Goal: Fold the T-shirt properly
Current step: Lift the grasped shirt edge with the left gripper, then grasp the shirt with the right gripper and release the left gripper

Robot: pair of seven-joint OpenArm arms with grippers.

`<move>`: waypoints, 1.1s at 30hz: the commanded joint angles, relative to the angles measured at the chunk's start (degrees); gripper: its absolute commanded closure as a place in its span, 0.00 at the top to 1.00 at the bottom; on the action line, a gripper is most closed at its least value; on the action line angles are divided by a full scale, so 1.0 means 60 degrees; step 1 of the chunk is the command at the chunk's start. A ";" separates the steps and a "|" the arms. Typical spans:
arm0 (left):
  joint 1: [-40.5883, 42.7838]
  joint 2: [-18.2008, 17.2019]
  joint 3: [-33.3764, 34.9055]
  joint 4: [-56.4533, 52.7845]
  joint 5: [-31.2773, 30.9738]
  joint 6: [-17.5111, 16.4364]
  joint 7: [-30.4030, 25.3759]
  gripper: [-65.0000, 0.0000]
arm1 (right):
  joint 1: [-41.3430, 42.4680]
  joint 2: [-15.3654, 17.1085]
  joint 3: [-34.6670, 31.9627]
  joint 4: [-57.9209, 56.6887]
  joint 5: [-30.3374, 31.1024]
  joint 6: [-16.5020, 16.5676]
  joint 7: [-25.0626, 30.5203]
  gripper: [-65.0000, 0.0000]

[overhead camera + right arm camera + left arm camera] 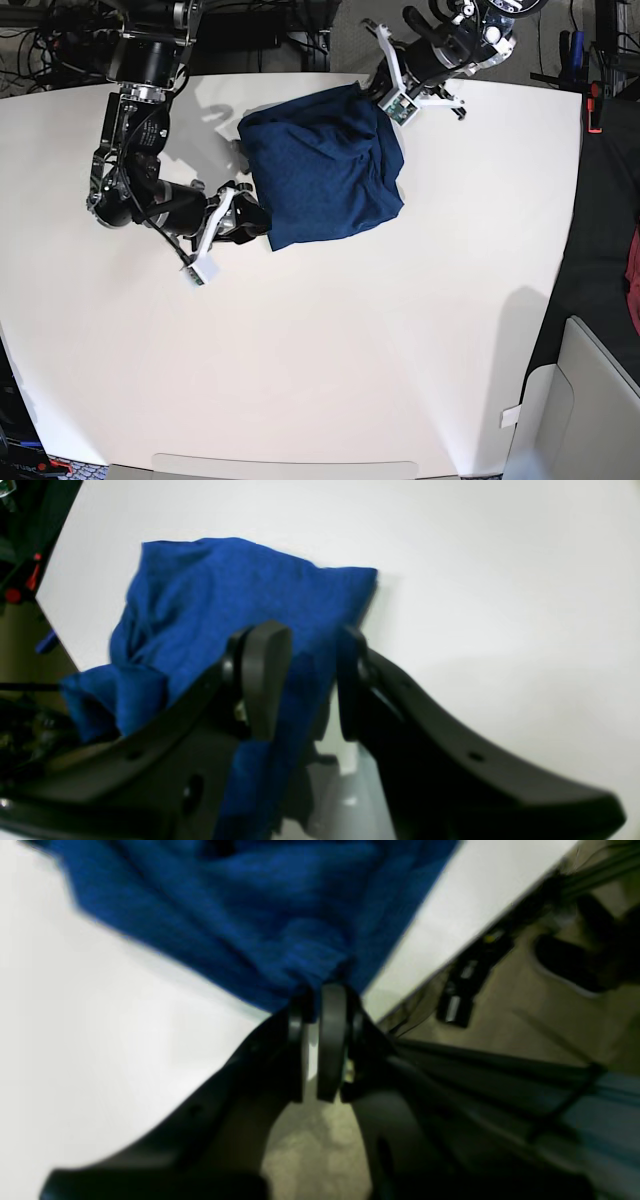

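Shirt [325, 165], bundled at the surface's [350, 350] far edge: left fingers [320, 1005] pinched on its corner, right fingers [300, 675] half-open astride a hem, seemingly ungripped; risk: lone pull drags it off.

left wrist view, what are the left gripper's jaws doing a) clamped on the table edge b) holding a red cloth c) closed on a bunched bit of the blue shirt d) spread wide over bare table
c, the left gripper has its jaws pressed together with a gathered corner of the blue shirt pinched between them, over the white table.
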 commanded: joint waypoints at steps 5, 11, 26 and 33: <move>0.0007 0.0223 -0.0727 0.0174 -0.0049 -0.0001 -0.0227 0.06 | 0.0272 0.0058 -0.0944 0.0572 0.0164 0.0053 0.0119 0.28; 0.0153 0.1073 -0.2192 0.0174 -0.0049 -0.0001 -0.0183 0.06 | 0.0668 0.0234 -0.2161 0.1290 -0.1521 0.0053 0.0148 0.28; 0.0212 0.1132 -0.2661 0.0145 -0.0049 -0.0001 -0.0271 0.06 | 0.1357 -0.0528 -0.4959 0.1041 -0.2254 0.0053 0.0104 0.27; -0.0228 0.1278 -0.3496 0.0115 -0.0049 0.0014 -0.0271 0.06 | 0.1796 -0.0601 -0.6659 -0.0189 -0.2180 0.0053 -0.0064 0.27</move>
